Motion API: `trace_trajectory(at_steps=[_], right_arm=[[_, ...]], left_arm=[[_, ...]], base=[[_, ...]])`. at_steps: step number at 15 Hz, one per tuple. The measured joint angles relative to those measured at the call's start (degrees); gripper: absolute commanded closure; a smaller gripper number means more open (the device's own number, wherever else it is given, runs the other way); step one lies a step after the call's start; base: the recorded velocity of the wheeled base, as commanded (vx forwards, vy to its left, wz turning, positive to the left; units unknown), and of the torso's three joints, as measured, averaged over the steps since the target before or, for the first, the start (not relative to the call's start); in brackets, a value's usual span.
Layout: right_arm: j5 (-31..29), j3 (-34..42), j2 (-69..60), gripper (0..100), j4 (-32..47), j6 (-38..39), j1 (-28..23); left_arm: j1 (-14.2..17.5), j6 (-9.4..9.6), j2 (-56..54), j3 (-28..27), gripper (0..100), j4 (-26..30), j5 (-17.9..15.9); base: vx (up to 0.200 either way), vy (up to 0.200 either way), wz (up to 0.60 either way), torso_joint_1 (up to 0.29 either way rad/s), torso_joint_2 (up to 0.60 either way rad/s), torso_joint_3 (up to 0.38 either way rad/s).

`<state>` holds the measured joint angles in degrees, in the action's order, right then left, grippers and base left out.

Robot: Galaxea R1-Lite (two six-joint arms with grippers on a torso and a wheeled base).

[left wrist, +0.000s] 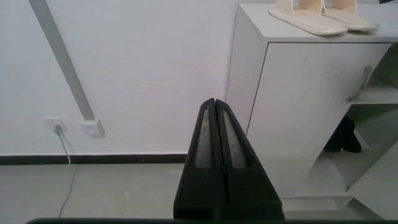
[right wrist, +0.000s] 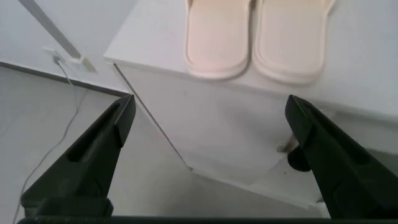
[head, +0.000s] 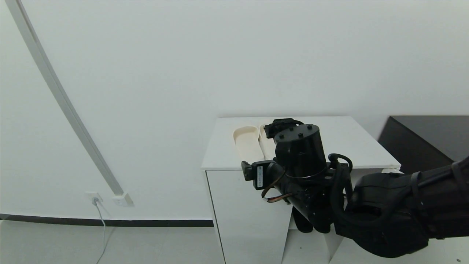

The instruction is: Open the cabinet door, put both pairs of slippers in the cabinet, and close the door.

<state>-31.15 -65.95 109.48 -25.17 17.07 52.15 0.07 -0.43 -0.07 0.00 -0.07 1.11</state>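
Slippers [right wrist: 214,37] x2 atop 1 cabinet [right wrist: 146,34], right gripper [right wrist: 209,104] spread

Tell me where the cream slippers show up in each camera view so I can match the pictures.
Head view: slippers on top of the white cabinet, partly behind the right arm.
Left wrist view: slippers on the cabinet top, beyond the shut left gripper.
Right wrist view: slippers side by side on the cabinet top, ahead of the open right gripper.
Shared landmark: the wall socket with its cable, beside the cabinet.
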Motion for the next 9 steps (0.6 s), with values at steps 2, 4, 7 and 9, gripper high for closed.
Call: trace_trajectory(at_steps=[2,4,7,9], right_arm=[[-0.46,0.71,0.49,0,-0.68,-0.13,-0.01],[-0.9,1.1,1.82,0,-3.91,-0.6,-0.2],[-0.49,1.18,4.79,0,-11.8,-7.03,-3.04],[1.87,0.66,6.75,0,-14.98,-10.01,-4.78]], left_arm=[[-0.02,-0.09,0.0,0.0,100,-0.02,-0.02],[-0.05,-0.3,0.0,0.0,100,-0.02,0.0],[0.02,-0.33,0.0,0.0,100,0.02,0.01],[0.02,-0.44,0.0,0.0,100,0.02,0.0]], base=[[0.2,0.0,0.0,0.01,0.0,-0.002],[0.1,0.0,0.0,-0.001,0.0,0.001],[0.0,0.0,0.0,0.0,0.0,0.0],[0.0,0.0,0.0,0.0,0.0,0.0]])
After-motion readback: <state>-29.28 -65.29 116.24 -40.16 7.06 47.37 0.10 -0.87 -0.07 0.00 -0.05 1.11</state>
